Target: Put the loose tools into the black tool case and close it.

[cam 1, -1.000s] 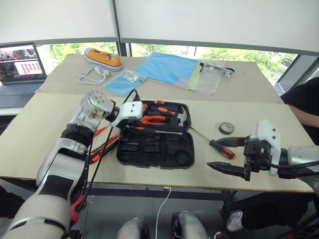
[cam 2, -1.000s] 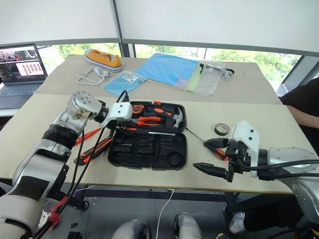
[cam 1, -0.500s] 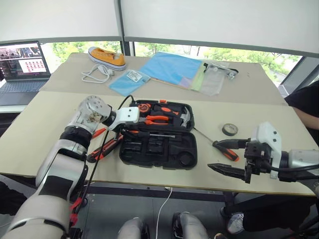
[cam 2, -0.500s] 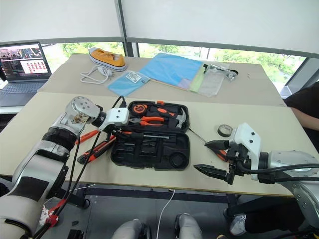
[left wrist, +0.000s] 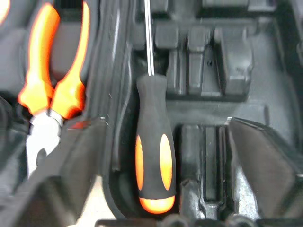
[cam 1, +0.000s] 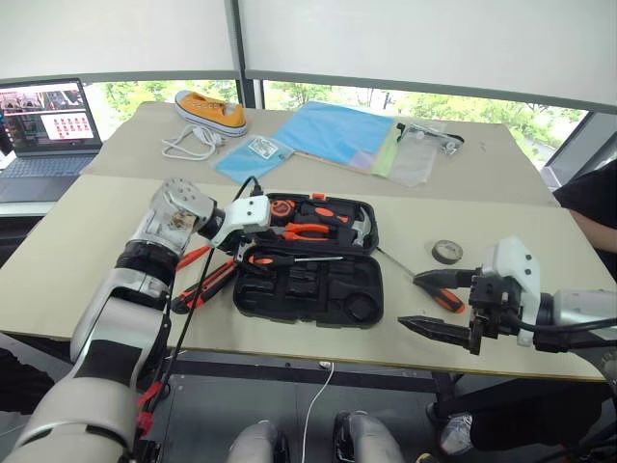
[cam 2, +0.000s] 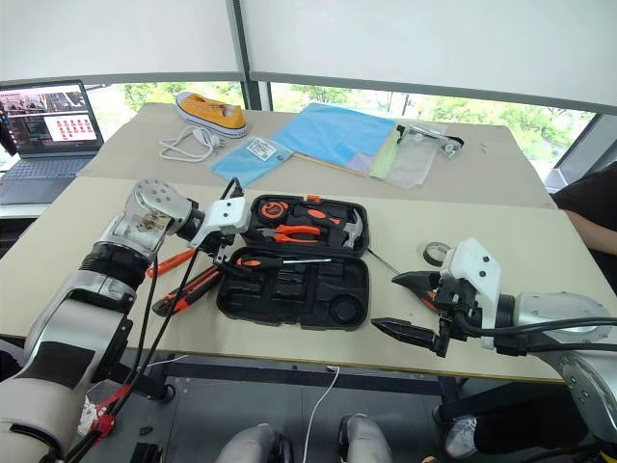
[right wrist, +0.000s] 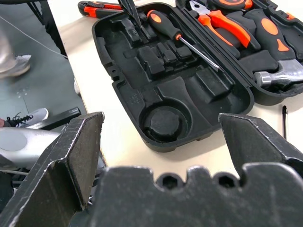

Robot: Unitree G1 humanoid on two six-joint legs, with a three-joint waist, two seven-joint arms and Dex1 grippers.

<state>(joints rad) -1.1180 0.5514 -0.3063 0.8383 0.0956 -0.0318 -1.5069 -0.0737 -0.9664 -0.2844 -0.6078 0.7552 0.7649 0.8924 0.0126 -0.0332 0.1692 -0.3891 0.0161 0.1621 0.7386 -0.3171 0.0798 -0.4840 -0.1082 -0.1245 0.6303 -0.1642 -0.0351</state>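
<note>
L gripper [left wrist: 161,137] open over screwdriver [left wrist: 154,165] in case [cam 1: 308,285].

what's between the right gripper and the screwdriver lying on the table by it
Nothing visible. The right gripper hangs open just beside the loose screwdriver right of the black tool case, with only bare table around it. The tape roll lies farther back, out of the path.

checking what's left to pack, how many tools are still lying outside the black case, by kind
screwdrivers: 2 (orange-and-black screwdriver, slim orange screwdriver)
utility knife: 1
tape roll: 1
total: 4
</note>
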